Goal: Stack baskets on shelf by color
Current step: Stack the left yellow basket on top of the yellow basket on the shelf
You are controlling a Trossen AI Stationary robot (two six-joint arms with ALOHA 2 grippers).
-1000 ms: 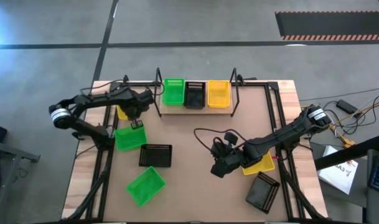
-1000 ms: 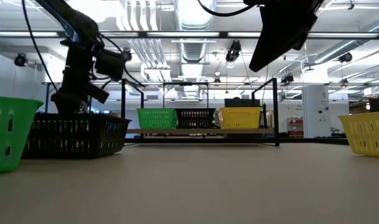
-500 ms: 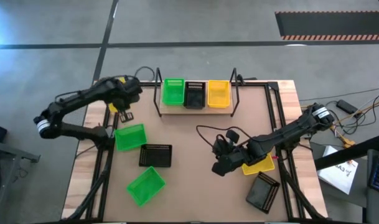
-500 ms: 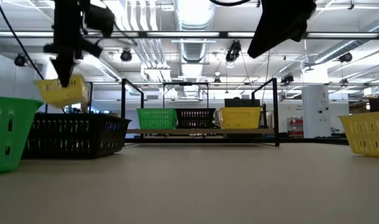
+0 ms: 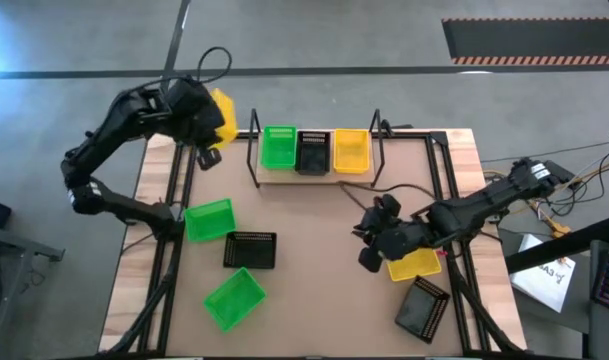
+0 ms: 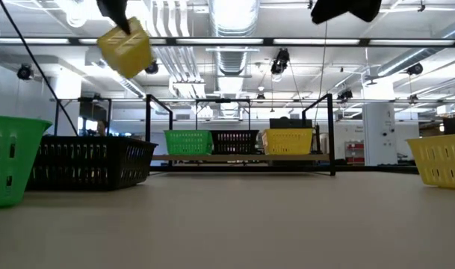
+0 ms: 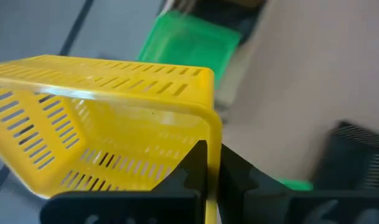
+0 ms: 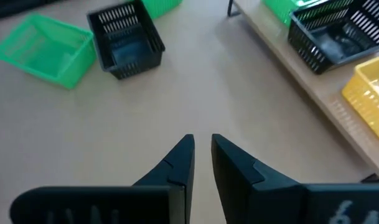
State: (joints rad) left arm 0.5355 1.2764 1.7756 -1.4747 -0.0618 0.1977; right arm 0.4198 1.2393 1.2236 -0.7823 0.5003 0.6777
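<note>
My left gripper [image 7: 213,149] is raised high over the table's far left corner, shut on a yellow basket [image 5: 222,112], which shows tilted near the top of the low view [image 6: 126,46]. The shelf [image 5: 315,176] stands at the far edge and carries one green [image 5: 278,147], one black [image 5: 312,152] and one yellow basket [image 5: 351,150]. On the table rest two green baskets [image 5: 209,220] [image 5: 234,298], two black ones [image 5: 250,250] [image 5: 424,308] and a yellow one [image 5: 416,265]. My right gripper [image 8: 201,146] hovers beside that yellow basket, open by a narrow gap, holding nothing. My left gripper pinches the yellow basket's side wall at the rim, next to a corner [image 7: 209,127], one finger [image 7: 192,165] inside the basket and the other outside. The basket is lifted clear of the table and hangs tilted.
Black metal frames run along the table's left and right sides [image 5: 174,260] [image 5: 454,230]. Cables trail from the right arm [image 5: 384,188]. Bare tabletop lies in the middle, between the shelf and the near edge [image 5: 314,280].
My left gripper has risen steeply from the table's left side, carrying the yellow basket up and toward the far edge; the basket has gone from low beside the green one to high and tilted. My right arm has risen and shifted a little toward the table's right edge.
</note>
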